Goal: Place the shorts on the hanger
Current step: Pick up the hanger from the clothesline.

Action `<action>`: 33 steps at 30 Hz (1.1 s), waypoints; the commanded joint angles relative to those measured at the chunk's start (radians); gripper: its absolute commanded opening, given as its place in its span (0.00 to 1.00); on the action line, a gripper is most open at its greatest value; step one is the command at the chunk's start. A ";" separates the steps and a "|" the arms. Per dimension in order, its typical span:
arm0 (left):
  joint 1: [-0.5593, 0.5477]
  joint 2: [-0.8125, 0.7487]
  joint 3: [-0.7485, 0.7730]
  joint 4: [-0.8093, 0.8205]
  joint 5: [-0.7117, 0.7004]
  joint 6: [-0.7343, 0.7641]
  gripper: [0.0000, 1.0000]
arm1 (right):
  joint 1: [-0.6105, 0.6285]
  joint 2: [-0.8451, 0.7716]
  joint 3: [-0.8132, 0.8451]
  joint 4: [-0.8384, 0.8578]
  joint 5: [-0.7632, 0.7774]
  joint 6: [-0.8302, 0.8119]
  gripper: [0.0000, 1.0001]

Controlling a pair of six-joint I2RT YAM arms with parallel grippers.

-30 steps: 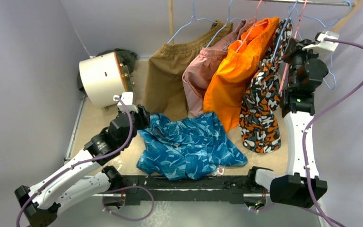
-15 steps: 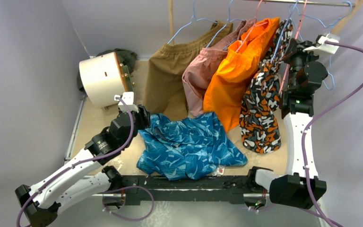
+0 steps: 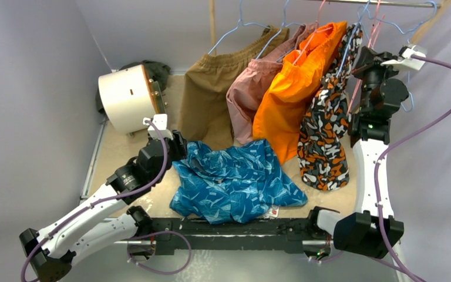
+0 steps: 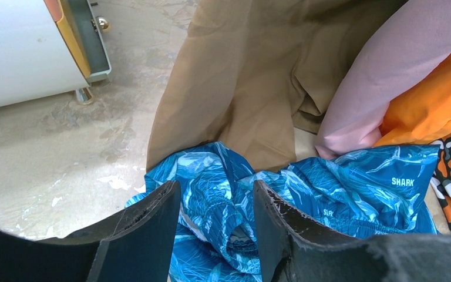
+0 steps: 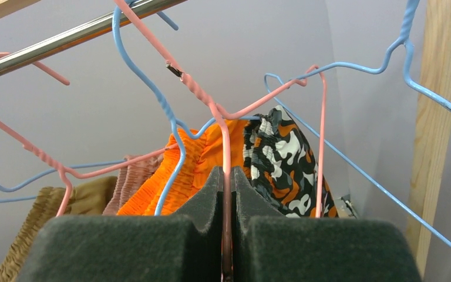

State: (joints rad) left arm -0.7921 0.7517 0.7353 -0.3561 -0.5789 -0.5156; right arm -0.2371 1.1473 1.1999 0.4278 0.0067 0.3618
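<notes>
The blue-and-teal shorts [image 3: 235, 179] lie crumpled on the table in front of the arms; the left wrist view shows their gathered waistband [image 4: 235, 200]. My left gripper [image 3: 179, 147] sits at their left edge, open. Its fingers hover above the shorts with nothing between them. High on the right, my right gripper [image 3: 369, 56] is shut on the thin pink wire of the hanger [image 5: 226, 135], which runs down between the pads [image 5: 205, 194]. The hanger's hook [image 5: 152, 35] reaches up to the metal rail [image 5: 64, 38].
Brown shorts [image 3: 211, 88], pink shorts [image 3: 249, 97], orange shorts [image 3: 296, 88] and orange-black patterned shorts [image 3: 326, 135] hang from the rail [image 3: 381, 3] on wire hangers. A white drum-shaped appliance [image 3: 126, 97] stands at back left. A wooden post [image 5: 440, 117] rises at right.
My right wrist has barely moved by the rail, the pink hanger still in its grip. The left arm and the shorts have not moved.
</notes>
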 commanded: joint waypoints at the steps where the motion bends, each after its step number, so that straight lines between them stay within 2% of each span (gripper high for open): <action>1: 0.006 -0.001 0.039 0.037 0.002 -0.015 0.48 | -0.004 -0.014 0.055 0.160 -0.051 0.034 0.00; 8: 0.010 0.002 0.039 0.039 0.007 -0.015 0.48 | -0.003 -0.031 0.065 0.166 -0.101 0.023 0.00; 21: 0.011 0.013 0.037 0.038 0.011 -0.015 0.48 | -0.006 -0.078 -0.043 0.250 -0.130 0.030 0.00; 31: 0.012 0.024 0.038 0.041 0.014 -0.015 0.48 | -0.013 -0.047 -0.030 0.153 -0.081 -0.012 0.00; 33: 0.012 0.027 0.039 0.044 0.018 -0.016 0.48 | -0.013 -0.058 -0.040 0.149 -0.076 -0.026 0.07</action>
State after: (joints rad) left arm -0.7856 0.7761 0.7353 -0.3553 -0.5739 -0.5152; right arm -0.2447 1.1244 1.1370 0.5060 -0.0738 0.3725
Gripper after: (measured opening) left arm 0.479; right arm 0.019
